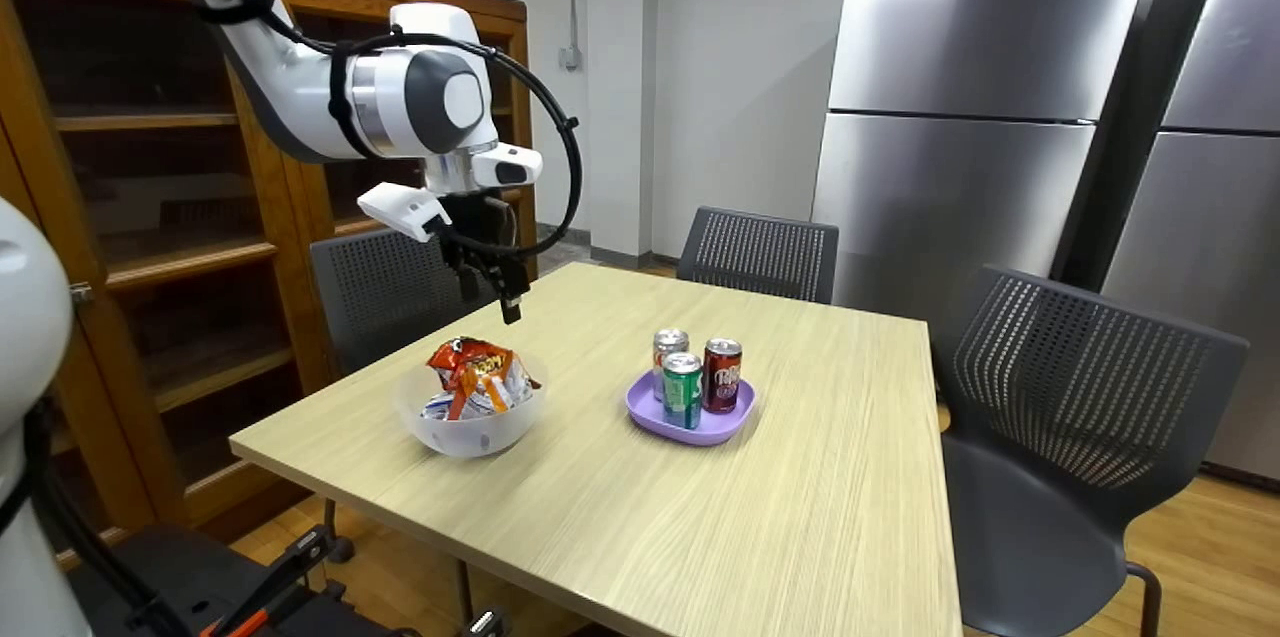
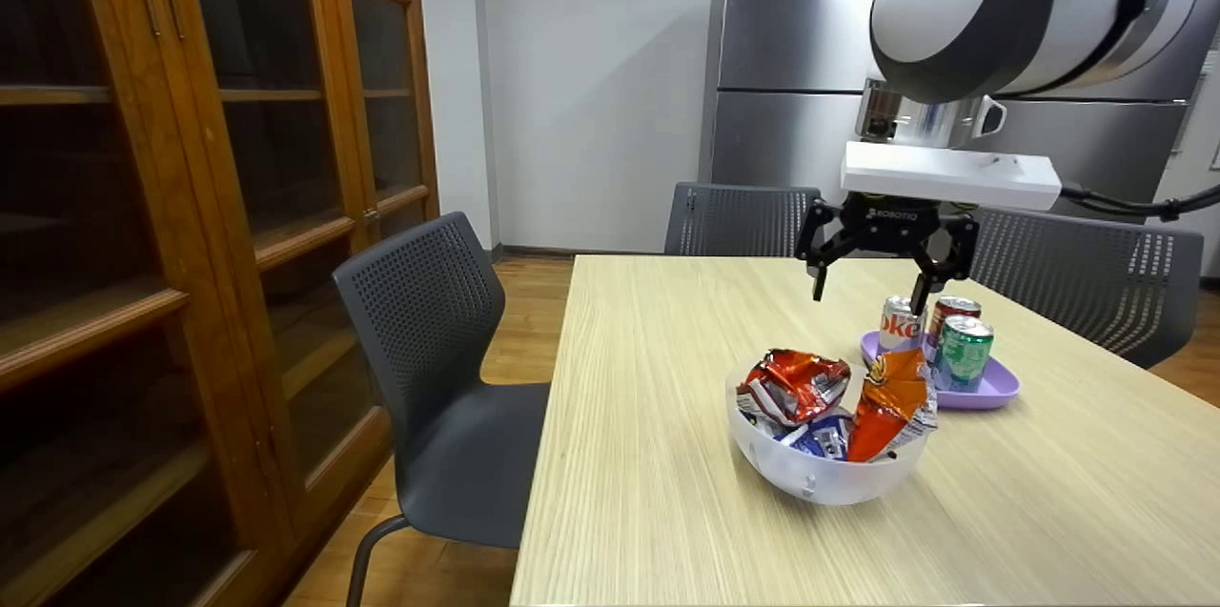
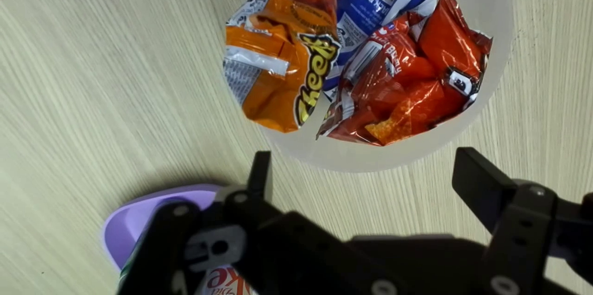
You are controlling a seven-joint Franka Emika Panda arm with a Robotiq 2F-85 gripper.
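Observation:
My gripper (image 3: 363,165) is open and empty, pointing down above the table; it also shows in both exterior views (image 1: 490,299) (image 2: 867,294). It touches nothing. Nearest is a translucent white bowl (image 3: 356,163), seen in both exterior views (image 1: 470,439) (image 2: 820,485). In it lie an orange Cheetos bag (image 3: 282,82), a red chip bag (image 3: 407,82) and a blue bag (image 3: 366,12). Beside the bowl, a purple tray (image 1: 700,435) holds a green can (image 1: 683,392), a dark red can (image 1: 722,377) and a Diet Coke can (image 2: 901,326). The gripper partly hides the tray in the wrist view.
The things stand on a light wooden table (image 1: 800,517). Dark grey chairs (image 1: 1060,417) (image 1: 760,252) (image 2: 448,369) stand round its edges. A wooden glass-door cabinet (image 2: 315,235) stands along the side. Steel refrigerators (image 1: 970,167) stand at the back.

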